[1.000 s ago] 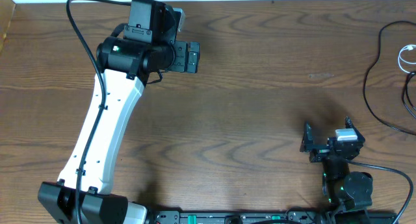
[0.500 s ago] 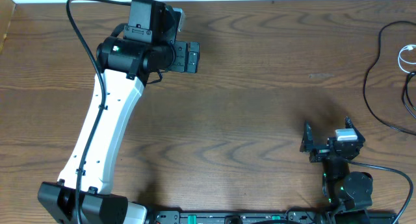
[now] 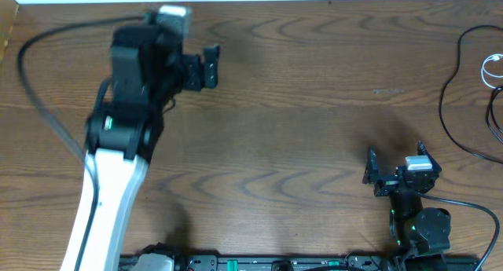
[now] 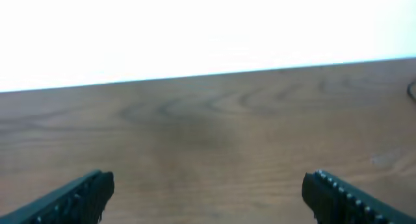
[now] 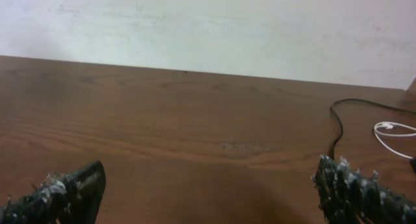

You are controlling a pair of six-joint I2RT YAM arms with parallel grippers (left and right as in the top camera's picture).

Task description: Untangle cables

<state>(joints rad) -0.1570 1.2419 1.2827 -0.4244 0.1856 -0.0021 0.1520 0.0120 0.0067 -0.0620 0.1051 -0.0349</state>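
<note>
- We judge the task to be at its opening step: neither arm has reached the cables, and nothing is held.
- The black cable [image 3: 442, 98] lies in loose loops at the far right edge of the table [image 3: 314, 106], with the short white cable [image 3: 493, 64] just beside it. Both run partly out of the overhead view, so we cannot tell where they cross.
- The right gripper [image 3: 395, 153] sits near the front right with its jaws wide apart and empty. It is closer to the cables than the other arm, though well short of them; its wrist view shows both cords ahead and to the right.
- The left gripper [image 3: 212, 65] is at the far left, also spread wide and empty, well apart from the cables. The arm is blurred overhead, so we take it to be in motion.
- The next move, as we see it, is for the left arm to draw back toward the front of the table while the right arm stays still.
- Only bare wood lies between the right gripper and the cords. The table edge and the right arm's own wiring could hamper a later reach.
</note>
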